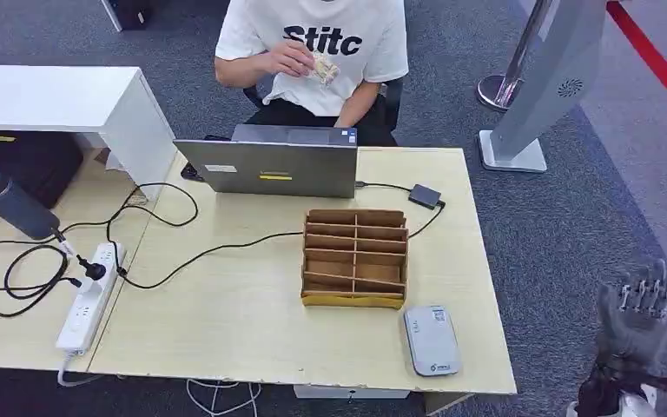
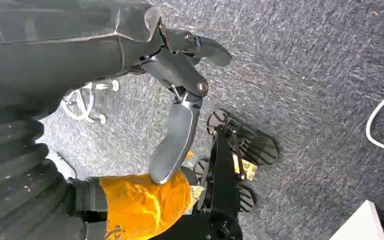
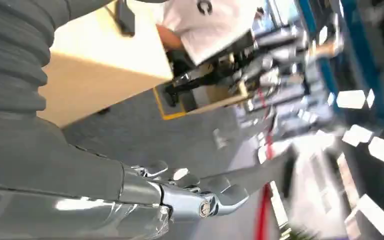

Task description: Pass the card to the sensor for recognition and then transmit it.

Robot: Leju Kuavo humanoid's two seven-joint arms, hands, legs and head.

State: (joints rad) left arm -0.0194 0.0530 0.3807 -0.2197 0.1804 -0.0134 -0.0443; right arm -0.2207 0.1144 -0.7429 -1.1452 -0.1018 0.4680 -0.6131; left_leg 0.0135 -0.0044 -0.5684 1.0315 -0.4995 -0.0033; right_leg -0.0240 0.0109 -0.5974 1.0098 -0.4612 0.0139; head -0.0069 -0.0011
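A grey card sensor [image 1: 432, 340] lies flat near the table's front right corner. Just behind it stands a wooden slotted card box [image 1: 355, 257]; I see no card in its slots. Across the table sits a person [image 1: 313, 52] whose hand holds a small pale thing [image 1: 323, 68]; I cannot tell whether it is a card. My right hand [image 1: 638, 311] is raised off the table's right edge over the carpet, its fingers [image 3: 205, 200] apart and holding nothing. My left hand [image 2: 180, 100] hangs over the carpeted floor, its fingers spread and nothing in it.
A grey laptop [image 1: 269, 167] stands at the table's back with a cable running to a small black adapter [image 1: 425, 195]. On the lower desk to the left lie a white power strip [image 1: 89, 298], black cables and a dark bottle [image 1: 9, 202]. A grey stand [image 1: 530, 95] is at the right rear.
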